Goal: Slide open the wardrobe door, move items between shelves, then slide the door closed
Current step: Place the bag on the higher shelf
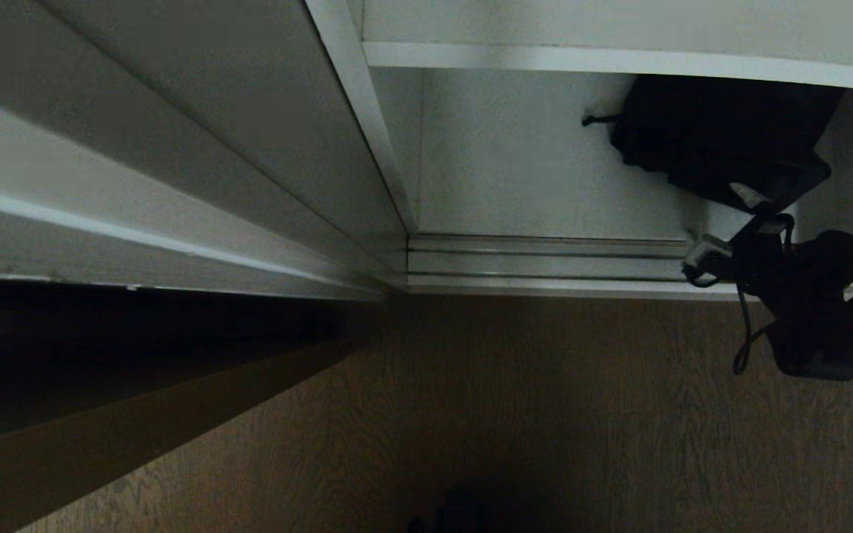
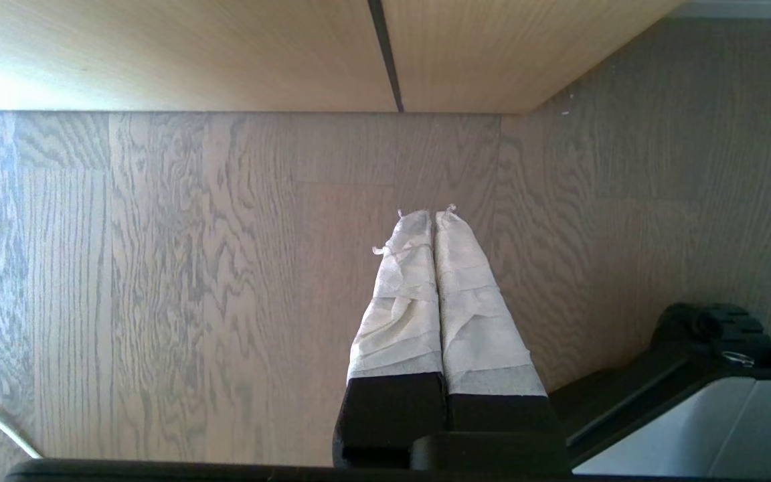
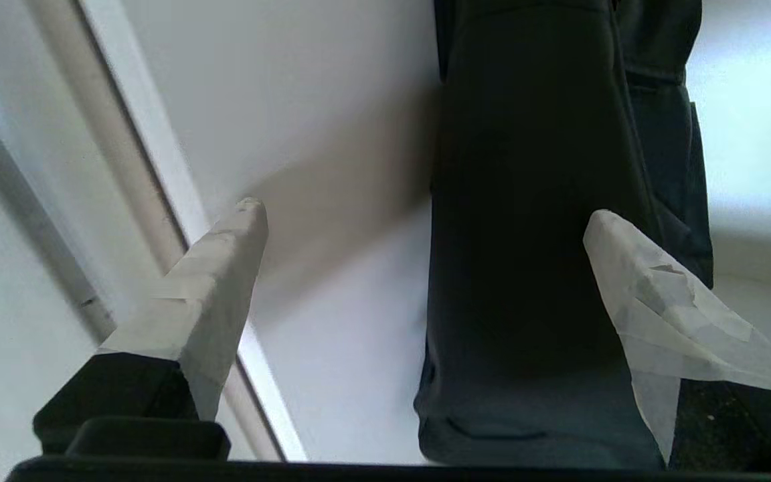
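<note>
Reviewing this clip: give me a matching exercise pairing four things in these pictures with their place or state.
Things:
1. right gripper
2. left gripper
3. black bag
4. shelf

States:
A. fingers pressed together, over the wood floor
B. white board directly above the bag
C. fingers spread wide, facing the bag
D. dark, lying inside the white wardrobe

Pairs: 1-C, 2-A, 3-D, 4-B

The door point(image 1: 197, 148) stands slid to the left. A black bag point(image 1: 708, 133) lies on the bottom shelf point(image 1: 530, 170) under another shelf point(image 1: 545, 58). The right tool point(image 1: 726, 226), spread wide, is at the bag's near edge, above the track point(image 1: 545, 265).
</note>
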Tool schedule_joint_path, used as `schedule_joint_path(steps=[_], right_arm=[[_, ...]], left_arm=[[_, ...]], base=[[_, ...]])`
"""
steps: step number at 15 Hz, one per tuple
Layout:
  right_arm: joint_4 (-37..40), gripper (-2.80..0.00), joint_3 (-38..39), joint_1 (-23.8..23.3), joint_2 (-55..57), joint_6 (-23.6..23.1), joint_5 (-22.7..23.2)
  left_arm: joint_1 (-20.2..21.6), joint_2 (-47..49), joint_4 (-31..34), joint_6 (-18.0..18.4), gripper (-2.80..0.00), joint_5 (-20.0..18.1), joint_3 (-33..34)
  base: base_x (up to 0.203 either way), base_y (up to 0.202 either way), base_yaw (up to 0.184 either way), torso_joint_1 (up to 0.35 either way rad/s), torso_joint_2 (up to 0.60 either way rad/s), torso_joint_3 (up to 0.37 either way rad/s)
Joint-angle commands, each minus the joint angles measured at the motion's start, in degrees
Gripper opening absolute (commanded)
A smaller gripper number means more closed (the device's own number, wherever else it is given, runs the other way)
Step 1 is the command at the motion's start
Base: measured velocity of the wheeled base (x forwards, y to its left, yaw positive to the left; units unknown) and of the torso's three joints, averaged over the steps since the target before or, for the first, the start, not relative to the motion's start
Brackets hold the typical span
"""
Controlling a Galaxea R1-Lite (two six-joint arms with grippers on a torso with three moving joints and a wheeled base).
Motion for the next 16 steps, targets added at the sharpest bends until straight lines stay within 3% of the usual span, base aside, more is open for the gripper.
schedule_joint_path(steps=[1, 5, 10, 16], right_arm=[[0.86, 0.0, -2.91, -0.1, 1.43, -0.29, -0.43], [4.43, 0.0, -10.71, -0.81, 2.4, -0.01, -0.66], [4.34, 0.0, -8.41, -1.29, -1.87, 0.1, -0.49], [7.37, 0.0, -13.88, -1.16, 0.48, 0.48, -0.7]], left_arm=[[0.04, 0.06, -0.04, 0.02, -2.8, 0.04, 0.0], [0.04, 0.06, -0.04, 0.02, -2.8, -0.03, 0.0], [0.04, 0.06, -0.04, 0.02, -2.8, 0.05, 0.0], [0.04, 0.03, -0.04, 0.02, -2.8, 0.03, 0.0]], base=[[0.0, 0.0, 0.0, 0.0, 0.0, 0.0], [0.0, 0.0, 0.0, 0.0, 0.0, 0.0], [0.0, 0.0, 0.0, 0.0, 0.0, 0.0], [0.0, 0.0, 0.0, 0.0, 0.0, 0.0]])
